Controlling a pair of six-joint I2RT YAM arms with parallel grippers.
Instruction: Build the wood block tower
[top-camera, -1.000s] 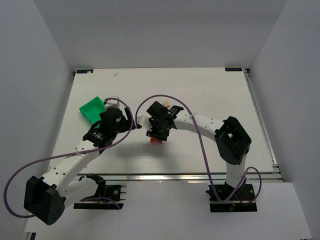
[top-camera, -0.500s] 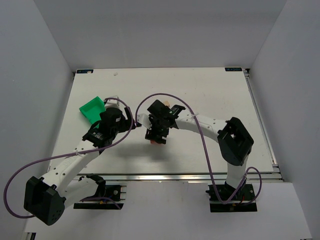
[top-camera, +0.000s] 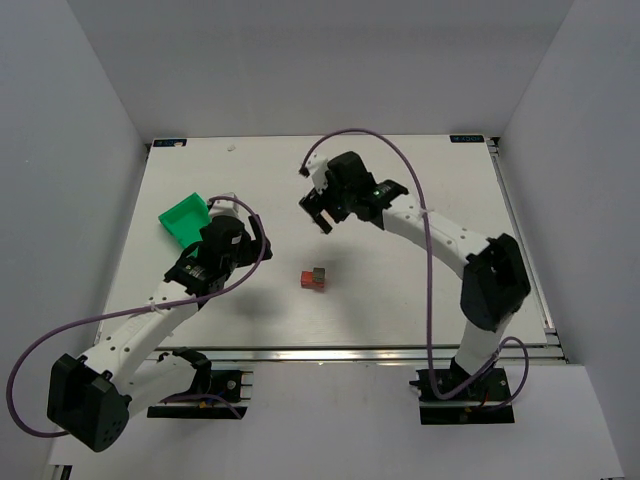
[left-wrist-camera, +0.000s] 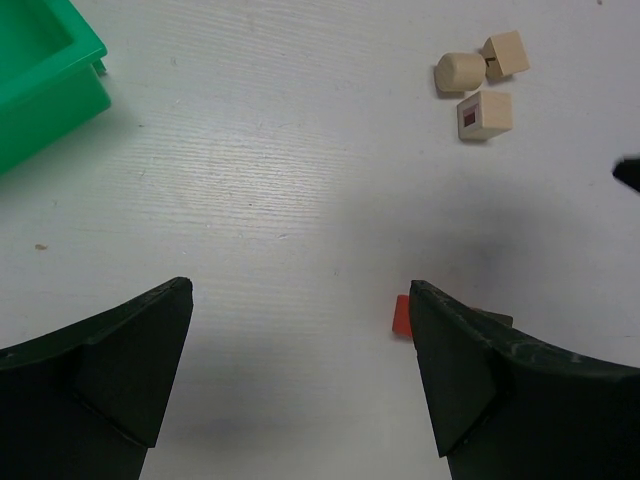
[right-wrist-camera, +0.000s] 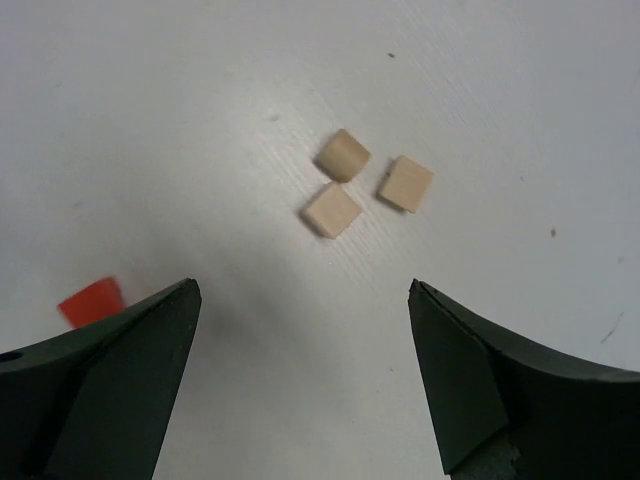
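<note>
A red-orange block (top-camera: 308, 280) lies mid-table with a grey-brown cube (top-camera: 321, 275) against its right end; whether the cube rests on it or beside it I cannot tell. In the left wrist view the red-orange block (left-wrist-camera: 401, 314) peeks out from behind my right finger. Three pale beige blocks (right-wrist-camera: 342, 155) (right-wrist-camera: 406, 183) (right-wrist-camera: 332, 210) lie loose on the table just ahead of my right gripper (right-wrist-camera: 302, 288), which is open and empty. From above, that right gripper (top-camera: 320, 215) hovers behind the red-orange block and hides the pale blocks. My left gripper (top-camera: 258, 240) (left-wrist-camera: 300, 288) is open over bare table, left of the red-orange block.
A green plastic bin (top-camera: 184, 219) (left-wrist-camera: 40, 70) stands at the left, just behind the left arm. The pale blocks (left-wrist-camera: 485, 113) also show at the upper right of the left wrist view. Purple cables loop over both arms.
My right gripper has opened, left the red-orange block and grey-brown cube on the table, and swung back to hover over the pale blocks. The left arm has not moved.
</note>
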